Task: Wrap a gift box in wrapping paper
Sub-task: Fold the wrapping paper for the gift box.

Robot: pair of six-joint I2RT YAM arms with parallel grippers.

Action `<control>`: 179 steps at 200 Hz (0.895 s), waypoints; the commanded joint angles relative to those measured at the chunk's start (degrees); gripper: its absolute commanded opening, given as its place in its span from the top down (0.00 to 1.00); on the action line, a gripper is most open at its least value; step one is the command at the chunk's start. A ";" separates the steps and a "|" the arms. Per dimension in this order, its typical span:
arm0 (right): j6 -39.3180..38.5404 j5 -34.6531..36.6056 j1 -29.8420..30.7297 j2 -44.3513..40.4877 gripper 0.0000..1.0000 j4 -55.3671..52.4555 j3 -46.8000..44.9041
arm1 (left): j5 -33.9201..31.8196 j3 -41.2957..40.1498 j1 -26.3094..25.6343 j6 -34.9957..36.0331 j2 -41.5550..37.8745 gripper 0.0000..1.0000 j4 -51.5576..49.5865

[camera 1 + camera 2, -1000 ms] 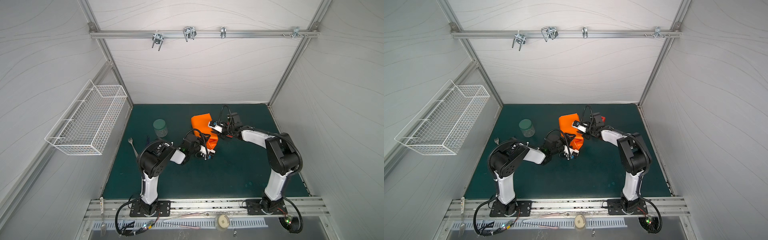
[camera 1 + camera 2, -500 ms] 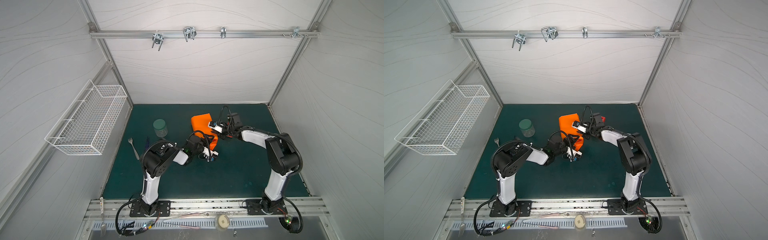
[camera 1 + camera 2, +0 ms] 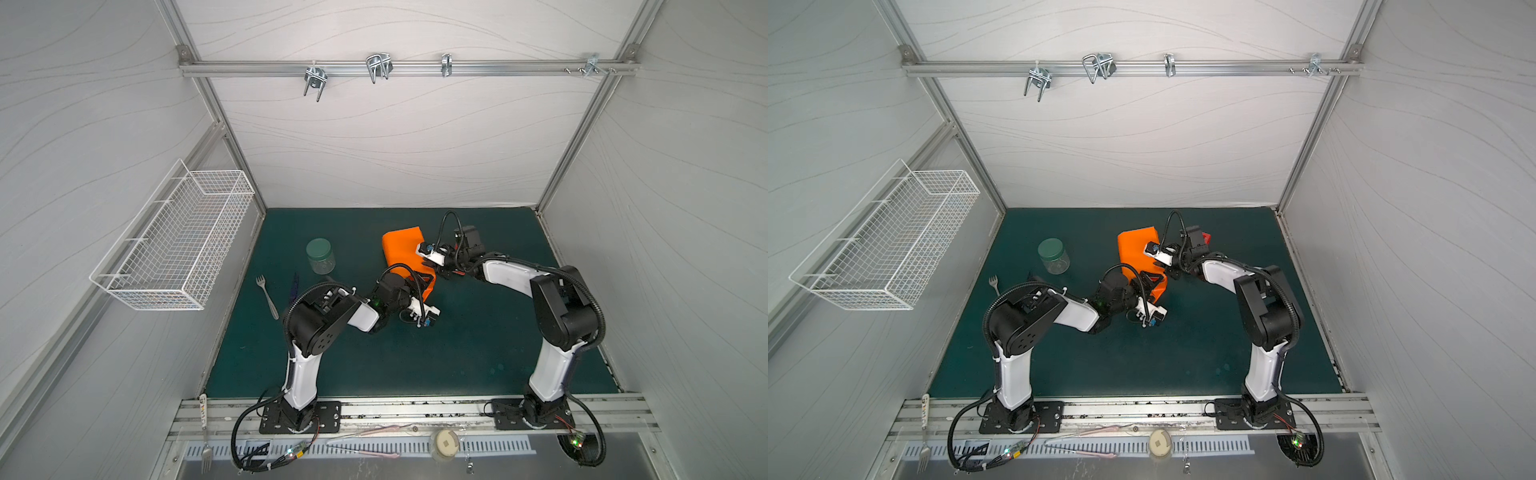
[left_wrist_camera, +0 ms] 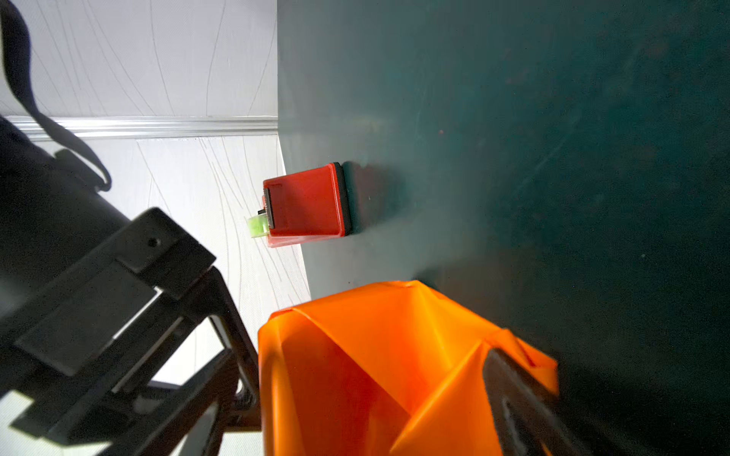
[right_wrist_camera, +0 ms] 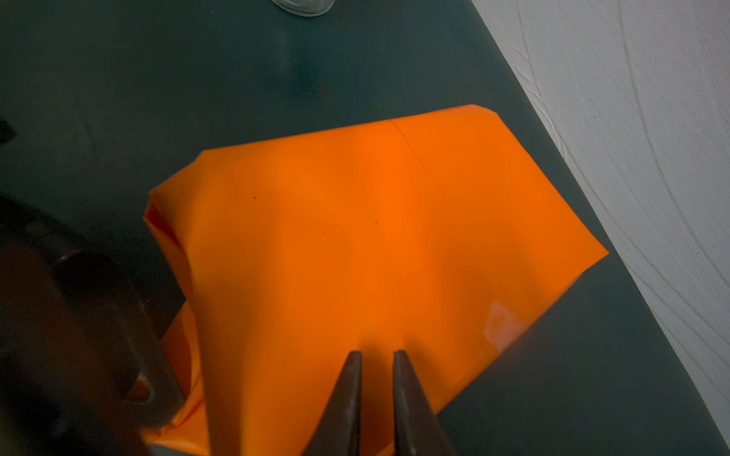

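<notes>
The wrapping paper (image 3: 402, 249), folded into a bulky orange bundle, lies on the green table (image 3: 415, 365) a little behind its middle. Its open near end shows creased flaps in the left wrist view.

The right pincer (image 5: 377, 355) points down onto the bundle's right side. Its jaws are almost together and seem to nip a raised ridge of paper, though the dim view leaves that unsure. The right arm folds at a high elbow, with the forearm reaching leftwards.

The left pincer (image 3: 1150, 282) is spread wide at the near end, one finger (image 4: 513, 395) against a flap. The left arm bends at the elbow, with the wrist rolled sideways.

A red tape dispenser (image 4: 306, 201) stands to the right of the bundle. A jar (image 3: 320, 255) and a fork (image 3: 266, 296) lie to the left.
</notes>
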 commanded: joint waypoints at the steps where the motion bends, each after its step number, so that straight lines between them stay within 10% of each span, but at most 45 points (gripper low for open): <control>1: -1.09 2.74 0.17 2.29 0.82 -7.66 -2.75 | 1.88 0.41 -1.27 -1.17 2.42 0.01 -1.83; 113: -1.34 2.83 0.17 2.38 0.82 -7.53 -2.76 | 3.82 -4.95 1.08 -13.73 -16.14 0.01 -13.71; 179: -1.34 2.61 0.12 2.24 0.83 -7.48 -2.95 | 0.95 -1.59 7.97 -9.53 -11.42 0.01 -8.17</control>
